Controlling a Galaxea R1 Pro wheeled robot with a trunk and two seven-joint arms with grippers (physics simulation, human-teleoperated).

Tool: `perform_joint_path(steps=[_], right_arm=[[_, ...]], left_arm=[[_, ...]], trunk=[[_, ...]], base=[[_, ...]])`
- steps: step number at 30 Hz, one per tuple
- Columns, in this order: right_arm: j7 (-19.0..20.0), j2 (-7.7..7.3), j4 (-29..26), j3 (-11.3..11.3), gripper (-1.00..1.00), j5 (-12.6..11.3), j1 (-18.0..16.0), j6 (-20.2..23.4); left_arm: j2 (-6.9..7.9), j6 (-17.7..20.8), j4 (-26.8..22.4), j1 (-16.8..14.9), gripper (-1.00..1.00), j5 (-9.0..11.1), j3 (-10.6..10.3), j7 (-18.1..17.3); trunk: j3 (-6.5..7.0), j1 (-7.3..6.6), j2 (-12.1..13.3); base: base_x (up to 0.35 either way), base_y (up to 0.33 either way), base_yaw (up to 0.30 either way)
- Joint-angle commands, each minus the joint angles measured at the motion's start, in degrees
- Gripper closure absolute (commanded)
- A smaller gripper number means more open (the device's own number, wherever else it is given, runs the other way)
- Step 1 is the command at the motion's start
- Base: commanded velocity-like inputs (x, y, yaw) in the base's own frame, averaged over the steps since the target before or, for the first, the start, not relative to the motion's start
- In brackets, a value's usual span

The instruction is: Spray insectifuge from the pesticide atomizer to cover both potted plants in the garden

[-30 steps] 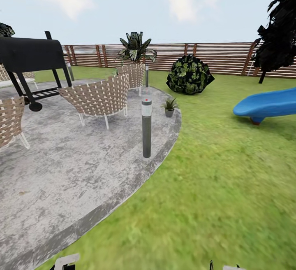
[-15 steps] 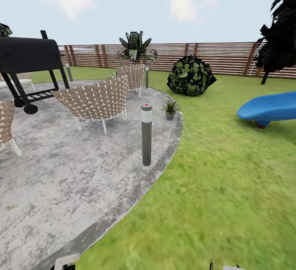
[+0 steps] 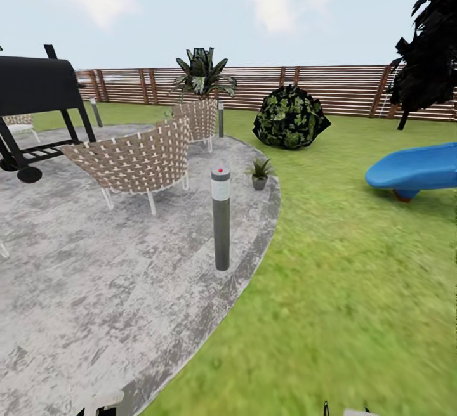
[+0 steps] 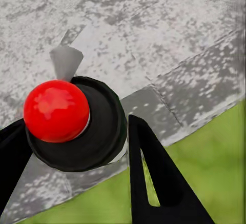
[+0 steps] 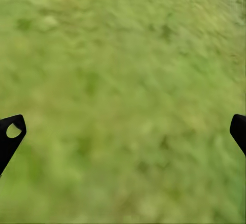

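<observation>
Green lawn (image 3: 355,276) spreads ahead of you to the right, and the round mottled grey patio (image 3: 95,302) takes the left, with the brown slatted fence (image 3: 343,89) closing off the back of the garden. On the patio you have a dark bollard light (image 3: 221,218) with a red dot on top near the paved edge, two woven chairs (image 3: 136,162) behind it, and a black barbecue (image 3: 32,92) at the far left. One small potted plant (image 3: 259,171) sits at the patio's rim, just beyond the bollard; a taller leafy plant (image 3: 202,75) rises behind the farther chair. Out on the grass you can see a big round dark bush (image 3: 291,117), a blue slide (image 3: 416,167) and a dark tree (image 3: 431,35) by the fence. Your left claw (image 4: 77,147) is clamped on the pesticide atomizer (image 4: 66,119), seen from above as a red knob on a dark round cap, over the patio edge. Your right claw (image 5: 125,137) hangs over blurred grass with its fingers (image 5: 10,137) spread wide apart.
</observation>
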Motion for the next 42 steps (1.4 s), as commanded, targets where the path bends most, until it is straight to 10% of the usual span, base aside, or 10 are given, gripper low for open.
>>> perform_joint_path(steps=[1,42], right_arm=[[-0.2,0.01,0.1,-0.4,-1.00,0.6,0.0,-0.1],[-0.2,0.01,0.1,-0.5,-1.00,0.6,0.0,-0.1]], left_arm=[[0.01,-0.3,0.1,0.0,1.00,-0.6,0.2,0.3],[-0.17,-0.2,-0.2,0.0,1.00,-0.6,0.2,0.3]], trunk=[[-0.05,0.02,0.0],[0.56,0.02,0.0]], base=[[0.341,0.071,-0.208],[0.260,0.022,-0.253]])
